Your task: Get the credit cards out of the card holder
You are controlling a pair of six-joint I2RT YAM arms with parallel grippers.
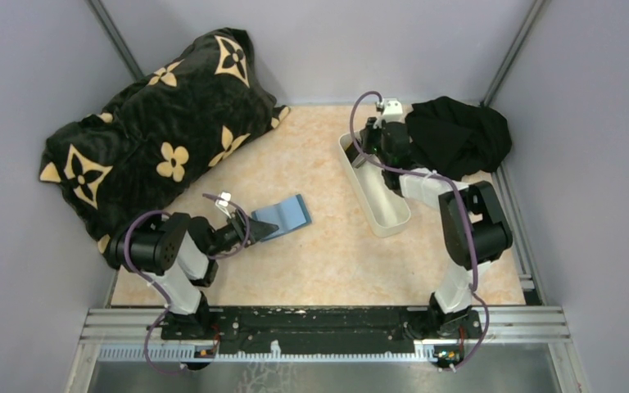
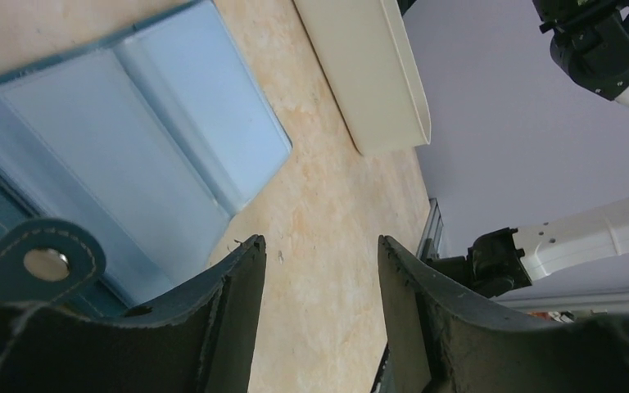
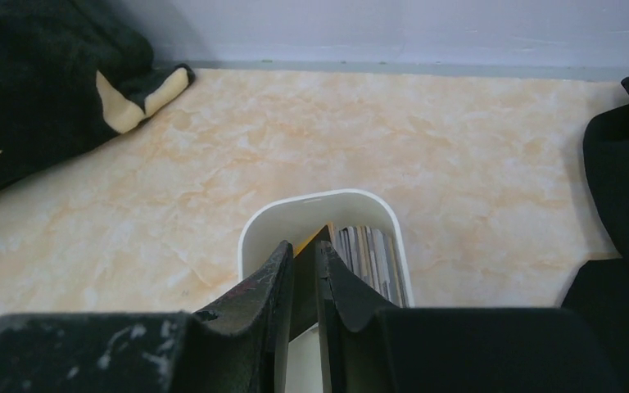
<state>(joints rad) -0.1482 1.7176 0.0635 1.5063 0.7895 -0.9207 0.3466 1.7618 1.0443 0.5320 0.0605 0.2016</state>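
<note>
The teal-blue card holder (image 1: 288, 214) lies open on the table, its pale blue inside (image 2: 131, 139) facing up and its snap tab (image 2: 45, 262) at the near end. My left gripper (image 1: 264, 229) rests low at the holder's near edge. In the left wrist view this gripper (image 2: 319, 250) is open, with only bare table between the fingers. My right gripper (image 1: 364, 155) is above the far end of the white tray (image 1: 400, 221). Its jaws (image 3: 303, 242) stand slightly open above a dark credit card (image 3: 305, 274) with a gold corner. Several more cards (image 3: 368, 258) stand on edge beside it.
A black pillow (image 1: 156, 139) with tan flowers fills the back left. A black cloth (image 1: 459, 135) lies at the back right, just beyond the tray. Grey walls close in the table on three sides, and the right arm (image 2: 590, 237) shows past the tray (image 2: 377, 74).
</note>
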